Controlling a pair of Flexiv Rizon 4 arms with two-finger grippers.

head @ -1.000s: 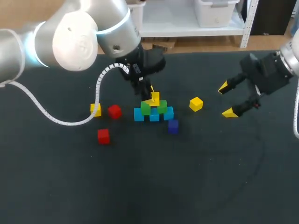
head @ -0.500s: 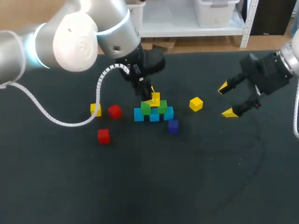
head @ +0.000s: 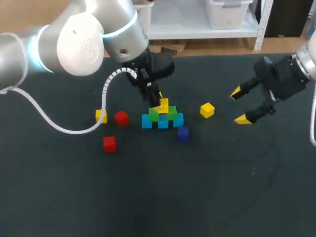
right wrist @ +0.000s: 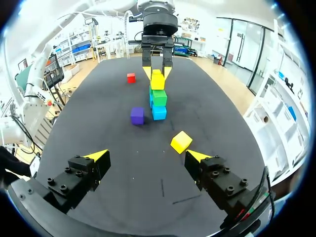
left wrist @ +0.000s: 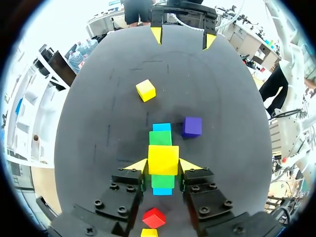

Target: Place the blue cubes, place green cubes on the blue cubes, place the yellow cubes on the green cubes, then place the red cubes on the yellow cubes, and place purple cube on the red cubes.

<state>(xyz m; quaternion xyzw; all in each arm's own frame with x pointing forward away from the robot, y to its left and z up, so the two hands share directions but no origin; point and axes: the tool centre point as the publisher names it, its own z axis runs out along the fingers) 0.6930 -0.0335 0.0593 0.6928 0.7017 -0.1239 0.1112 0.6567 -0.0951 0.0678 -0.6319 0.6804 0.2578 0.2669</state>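
Holding, item one: my left gripper point(left wrist: 163, 167) is clamping a yellow cube point(left wrist: 163, 159) from two sides, and the cube appears to be sitting atop the green cubes point(head: 154, 114), which are resting on the row of blue cubes point(head: 146, 121) mid-table. Step in hand, as I am judging it: the yellow tier, first piece, set down but not yet released. Item two: my right gripper point(head: 239, 105) is hanging with fingers spread wide and nothing between them, well apart from the stack. Awaiting: a spare yellow cube point(head: 207, 109) lying between stack and right gripper; another yellow cube point(head: 101, 116) beside the red cubes point(head: 121, 117) on the stack's other side; the purple cube point(head: 183, 133) just beside the blue row. Next move, I am reckoning, is calling for parting the left fingers gently and lifting straight up without nudging anything, then fetching a second yellow.
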